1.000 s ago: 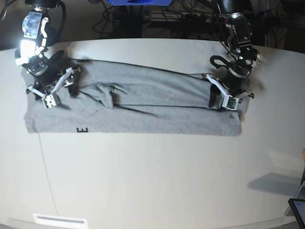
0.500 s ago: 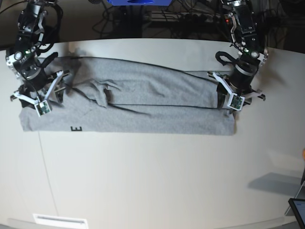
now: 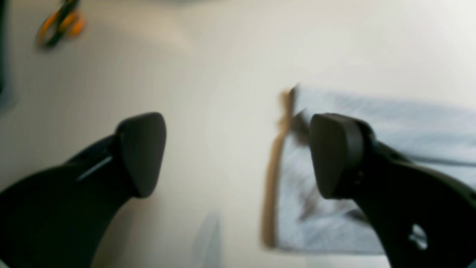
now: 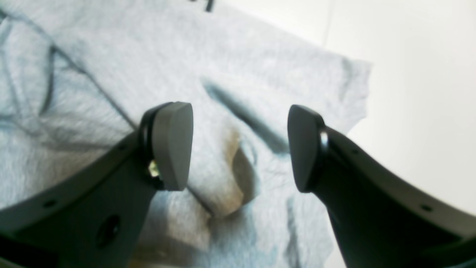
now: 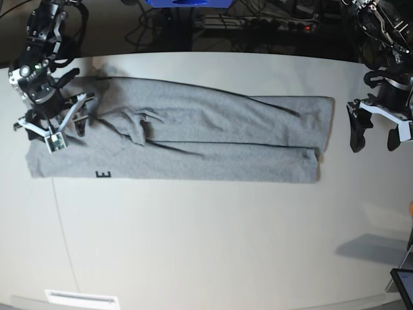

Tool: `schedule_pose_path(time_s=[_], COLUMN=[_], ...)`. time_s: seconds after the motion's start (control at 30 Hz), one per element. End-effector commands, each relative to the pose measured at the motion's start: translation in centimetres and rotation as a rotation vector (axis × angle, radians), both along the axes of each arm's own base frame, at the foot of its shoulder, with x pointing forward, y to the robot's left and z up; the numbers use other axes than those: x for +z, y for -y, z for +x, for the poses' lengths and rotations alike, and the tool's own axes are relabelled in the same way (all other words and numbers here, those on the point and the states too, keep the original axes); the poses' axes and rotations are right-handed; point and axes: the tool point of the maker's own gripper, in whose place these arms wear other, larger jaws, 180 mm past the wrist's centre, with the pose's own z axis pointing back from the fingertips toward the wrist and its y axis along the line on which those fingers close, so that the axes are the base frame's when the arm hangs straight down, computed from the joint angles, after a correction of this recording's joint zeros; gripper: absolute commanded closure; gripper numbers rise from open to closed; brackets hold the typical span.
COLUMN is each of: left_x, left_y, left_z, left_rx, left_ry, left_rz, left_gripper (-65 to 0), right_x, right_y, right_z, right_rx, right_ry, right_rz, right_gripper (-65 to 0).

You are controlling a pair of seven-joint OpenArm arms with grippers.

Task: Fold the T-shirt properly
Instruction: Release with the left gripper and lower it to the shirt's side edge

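Base view first: shirt (image 5: 193, 139) is lying across the far half of the bench (image 5: 213, 239) as a long folded band, with a bit of black lettering (image 5: 102, 174) peeking out at its near edge. Left gripper (image 5: 373, 137) is hanging just off the shirt's end with its fingers spread wide and nothing in them. Right gripper (image 5: 63, 124) is sitting over the opposite end, on the cloth.

Left wrist view is pretty blurry, but the fingers (image 3: 143, 152) are standing wide apart over bare bench, and the shirt's edge (image 3: 390, 123) is showing beside and behind one finger.

Right wrist view: fingers (image 4: 173, 145) are parted about halfway, hovering right over a rumpled fold of grey cloth (image 4: 230, 175), not pinching it as far as I can see.
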Motion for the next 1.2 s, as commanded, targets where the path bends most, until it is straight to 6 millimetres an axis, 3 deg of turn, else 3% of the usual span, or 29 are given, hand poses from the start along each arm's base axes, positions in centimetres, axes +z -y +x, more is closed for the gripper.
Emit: schedule_pose_path(time_s=[0.0,0.2,0.3,0.47,0.73,1.17], left_x=[0.5,-4.4,-4.6,-4.4,-9.9,-12.2], left_y=[-0.9,-4.9,-5.7,-3.0,-1.3,4.8], left_z=[0.3,0.9,1.3,2.7,2.6,4.1], left_rx=[0.005,0.085,0.095,-0.051,-0.04,-0.162], left_ry=[0.017,-0.037,-0.025,-0.039,-0.211,-0.283], left_rz=[-0.016,-0.391,-0.46,-0.429,-0.574,-0.629], left_gripper=[-60.8,-60.5,-60.5,-60.5,-60.3,-60.3], right_x=[1.2,0.7,0.6,0.4,0.4,0.3], right_y=[0.1,-0.1,-0.1,-0.2,-0.2,-0.3], right_z=[0.7,0.1,-0.1,-0.2,-0.3,-0.4], right_rx=[0.005,-0.003,-0.003,-0.004,-0.004,-0.004], right_ry=[0.045,0.033,0.027,0.023,0.021,0.015], right_rz=[-0.005,0.007,0.007,0.009,0.01,0.011], right_gripper=[-38.0,-38.0,-38.0,-38.0,-38.0,-37.7])
